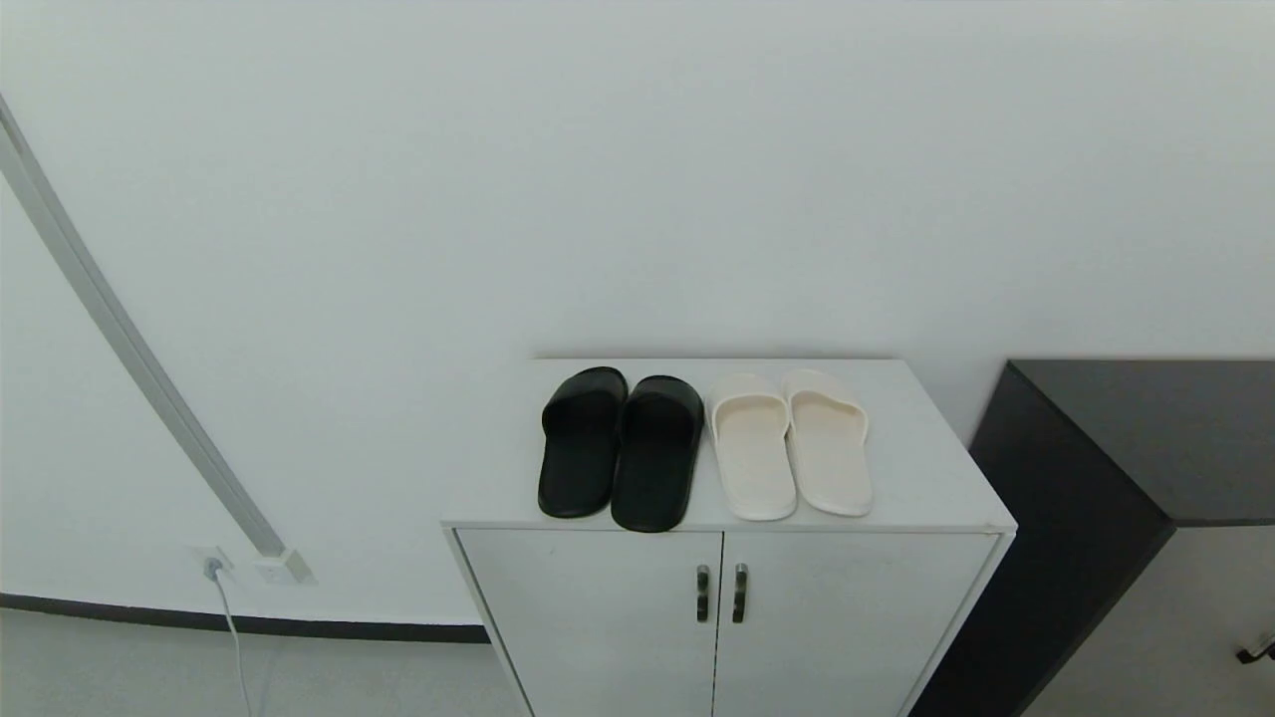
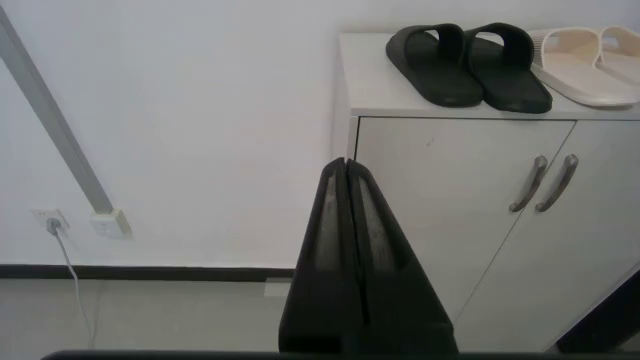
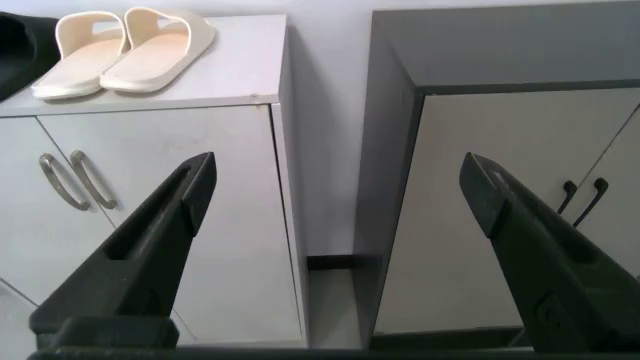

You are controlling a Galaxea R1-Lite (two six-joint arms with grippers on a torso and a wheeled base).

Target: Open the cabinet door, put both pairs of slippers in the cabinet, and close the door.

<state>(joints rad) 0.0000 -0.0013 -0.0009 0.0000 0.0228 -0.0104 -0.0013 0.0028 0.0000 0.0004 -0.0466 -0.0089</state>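
Observation:
A white cabinet (image 1: 608,617) stands against the wall with both doors closed and two dark handles (image 1: 719,592) at the middle seam. On its top lie a pair of black slippers (image 1: 618,448) on the left and a pair of cream slippers (image 1: 792,443) on the right. The left wrist view shows the black slippers (image 2: 468,64), the cream slippers (image 2: 595,64) and the handles (image 2: 545,183). My left gripper (image 2: 346,165) is shut, low and to the left of the cabinet. My right gripper (image 3: 338,180) is open, facing the gap between the white cabinet (image 3: 200,230) and a dark one, with the cream slippers (image 3: 125,50) above.
A dark grey cabinet (image 1: 1116,498) stands close on the right of the white one, with a narrow gap (image 3: 330,200) between them. A wall socket with a cable (image 1: 214,568) and a slanted cable duct (image 1: 129,349) are on the wall to the left.

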